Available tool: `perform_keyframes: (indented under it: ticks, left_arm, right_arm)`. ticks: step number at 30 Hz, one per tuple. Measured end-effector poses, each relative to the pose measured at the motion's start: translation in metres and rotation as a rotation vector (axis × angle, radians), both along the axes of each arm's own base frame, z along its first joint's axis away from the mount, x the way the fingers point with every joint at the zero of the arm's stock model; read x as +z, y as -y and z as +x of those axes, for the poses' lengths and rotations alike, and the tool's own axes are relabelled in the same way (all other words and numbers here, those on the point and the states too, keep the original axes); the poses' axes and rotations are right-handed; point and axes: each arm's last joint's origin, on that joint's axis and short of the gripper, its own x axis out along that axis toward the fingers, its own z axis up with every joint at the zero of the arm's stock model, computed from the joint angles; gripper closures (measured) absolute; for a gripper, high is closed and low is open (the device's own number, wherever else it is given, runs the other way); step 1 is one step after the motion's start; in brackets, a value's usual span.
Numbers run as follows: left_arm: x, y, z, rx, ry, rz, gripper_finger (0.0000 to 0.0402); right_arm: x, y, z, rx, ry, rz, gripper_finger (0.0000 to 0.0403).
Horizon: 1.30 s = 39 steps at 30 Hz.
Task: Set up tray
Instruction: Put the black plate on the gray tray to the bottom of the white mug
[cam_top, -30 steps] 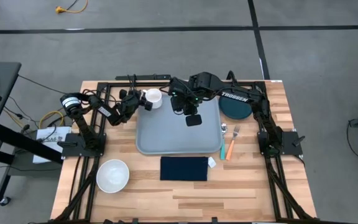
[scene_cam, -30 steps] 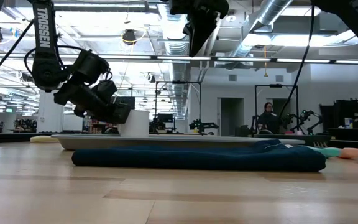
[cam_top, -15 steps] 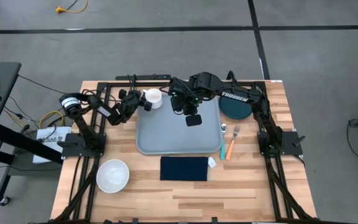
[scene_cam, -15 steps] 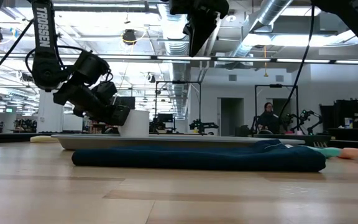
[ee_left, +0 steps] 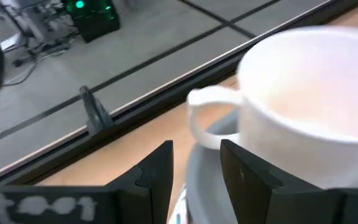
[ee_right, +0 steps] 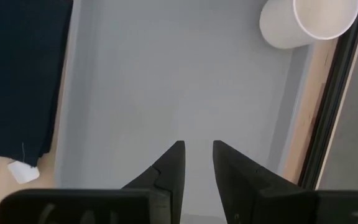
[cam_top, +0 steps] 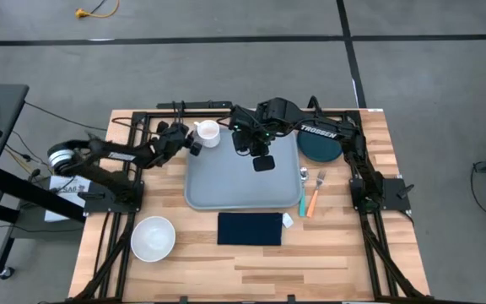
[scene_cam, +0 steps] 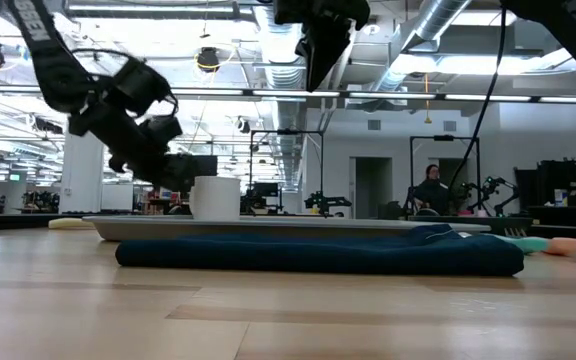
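- The left gripper [cam_top: 194, 142] has its fingers [ee_left: 157, 177] parted with nothing between them, just beside the handle of the white mug [cam_top: 207, 133].
- The mug stands on the far left corner of the tray [cam_top: 226, 181].
- The right gripper [cam_top: 262, 162] hangs above the tray's middle, its fingers [ee_right: 173, 168] a narrow gap apart and empty.
- The grey-blue tray lies mid-table, with the navy cloth [cam_top: 251, 228] in front of it.
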Motion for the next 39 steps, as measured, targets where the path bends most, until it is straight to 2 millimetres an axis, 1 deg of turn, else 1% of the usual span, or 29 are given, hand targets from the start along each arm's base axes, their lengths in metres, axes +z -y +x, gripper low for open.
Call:
perform_keyframes:
  ticks: [4,9,14,18,21,24,27,30,35,39]
  left_arm:
    - [0.019,0.014,-0.003,-0.09,0.051,-0.008,0.0278]
    - [0.041,0.038,-0.005,-0.254,0.103,-0.005,0.0278]
    - [0.051,0.066,-0.005,-0.457,0.095,-0.001,0.0278]
    - [0.051,0.084,-0.006,-0.598,0.08,0.057,0.0278]
    - [0.051,0.091,-0.007,-0.652,0.068,0.093,0.0278]
    - [0.053,0.097,-0.007,-0.681,0.072,0.099,0.0278]
    - [0.053,0.101,-0.006,-0.732,0.069,0.102,0.0278]
    - [0.053,0.105,-0.005,-0.783,0.076,0.099,0.0278]
    - [0.055,0.109,-0.003,-0.827,0.095,0.113,0.0278]
    - [0.057,0.112,-0.002,-0.863,0.103,0.134,0.0278]
  right_arm:
    - [-0.001,-0.001,-0.004,-0.028,-0.044,0.016,0.0326]
    - [-0.002,-0.001,-0.006,-0.058,-0.042,0.06,0.0326]
    - [0.007,-0.007,-0.017,-0.062,-0.019,0.185,0.0326]
    - [0.009,-0.012,-0.037,-0.094,-0.046,0.257,0.0326]
    - [0.007,-0.016,-0.06,-0.11,-0.091,0.266,0.0326]
    - [0.001,-0.014,-0.084,-0.151,-0.097,0.273,0.0326]
    - [-0.011,-0.007,-0.106,-0.184,-0.057,0.27,0.0326]
    - [-0.028,0.002,-0.127,-0.208,-0.015,0.259,0.0326]
    - [-0.064,0.021,-0.161,-0.289,0.018,0.246,0.0326]
    - [-0.094,0.035,-0.184,-0.381,-0.034,0.254,0.0326]
